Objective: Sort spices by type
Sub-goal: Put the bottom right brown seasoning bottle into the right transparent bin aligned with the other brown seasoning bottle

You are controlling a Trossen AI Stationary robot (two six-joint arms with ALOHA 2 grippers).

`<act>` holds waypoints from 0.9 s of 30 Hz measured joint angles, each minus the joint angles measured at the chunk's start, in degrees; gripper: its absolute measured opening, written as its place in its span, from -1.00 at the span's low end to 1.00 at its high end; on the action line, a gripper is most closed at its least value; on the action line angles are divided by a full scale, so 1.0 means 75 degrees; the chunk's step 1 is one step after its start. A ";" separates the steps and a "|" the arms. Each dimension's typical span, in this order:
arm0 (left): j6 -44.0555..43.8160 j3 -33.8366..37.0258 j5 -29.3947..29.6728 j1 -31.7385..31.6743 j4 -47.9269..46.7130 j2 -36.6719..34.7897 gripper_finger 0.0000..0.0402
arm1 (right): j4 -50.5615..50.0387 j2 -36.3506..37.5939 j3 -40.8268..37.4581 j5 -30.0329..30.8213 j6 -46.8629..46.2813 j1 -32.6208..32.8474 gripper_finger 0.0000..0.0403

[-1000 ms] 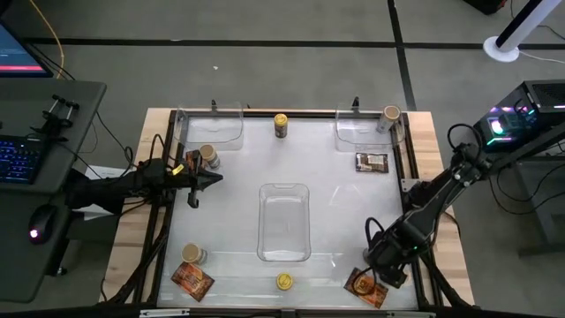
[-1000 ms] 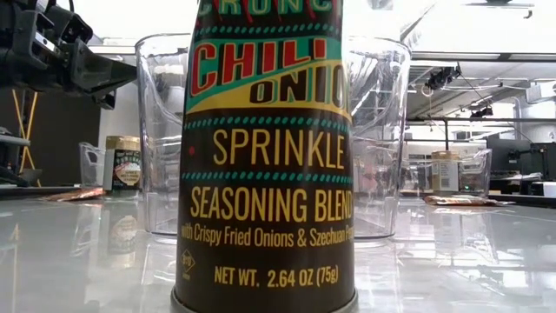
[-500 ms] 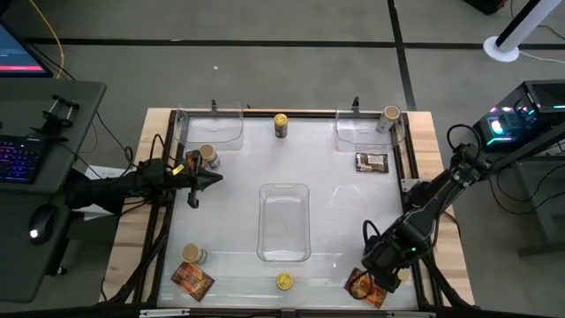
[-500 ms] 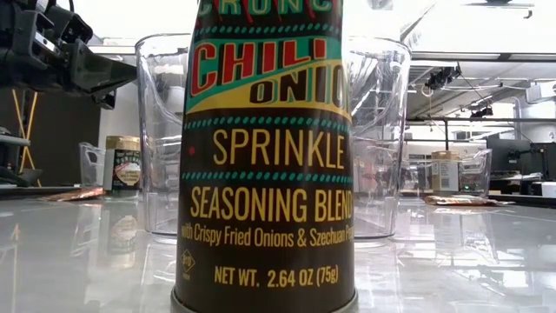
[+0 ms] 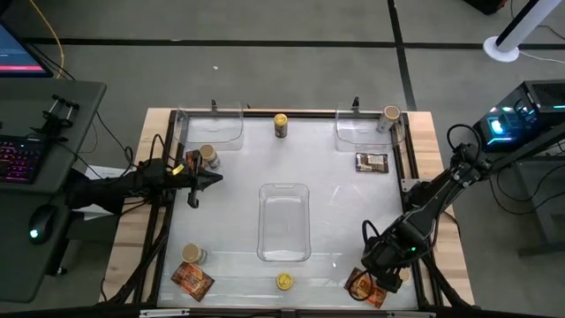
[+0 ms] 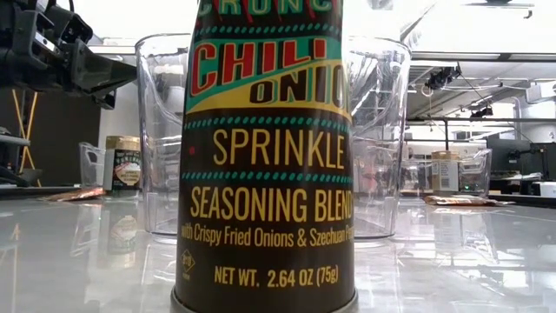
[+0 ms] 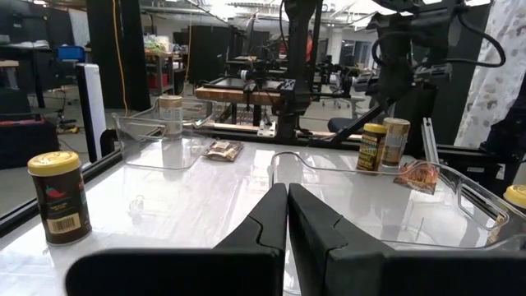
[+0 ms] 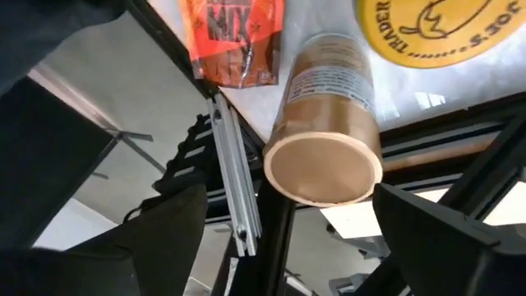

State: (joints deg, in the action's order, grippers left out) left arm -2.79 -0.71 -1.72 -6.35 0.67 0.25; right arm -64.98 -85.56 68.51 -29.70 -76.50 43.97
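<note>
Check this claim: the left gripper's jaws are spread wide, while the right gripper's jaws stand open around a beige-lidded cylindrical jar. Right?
The left wrist view shows the left gripper with jaws shut, not spread. The right gripper does stand open around the beige-lidded cylindrical jar.

Beige-lid jar (image 8: 325, 115): upright, between the spread fingers of the right gripper (image 5: 381, 272), its round lid facing the wrist camera. Orange-red packet (image 8: 236, 39): flat, just beyond that jar. Yellow-lid jar (image 8: 436, 29): near the same jar. Second yellow-lid jar (image 7: 57, 197): upright, ahead of the closed left gripper (image 7: 287, 215), off to one side. Remaining jars and packets stand well apart from the right gripper.
</note>
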 joint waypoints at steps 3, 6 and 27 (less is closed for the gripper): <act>-0.0001 0.0000 0.0000 0.0000 0.0000 0.0002 -0.99 | -0.0259 0.0003 0.0000 0.0076 -0.0066 0.0010 0.81; 0.0000 0.0000 0.0000 0.0001 0.0000 0.0001 -0.98 | -0.0528 0.0003 0.0000 0.0079 -0.0080 0.0041 0.95; 0.0000 0.0000 0.0000 0.0001 0.0000 0.0001 -0.99 | -0.0221 0.0006 0.0000 0.0900 -0.1360 0.0620 0.87</act>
State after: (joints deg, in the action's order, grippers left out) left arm -2.79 -0.71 -1.72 -6.35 0.67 0.26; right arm -66.64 -85.52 68.51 -22.95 -86.70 48.61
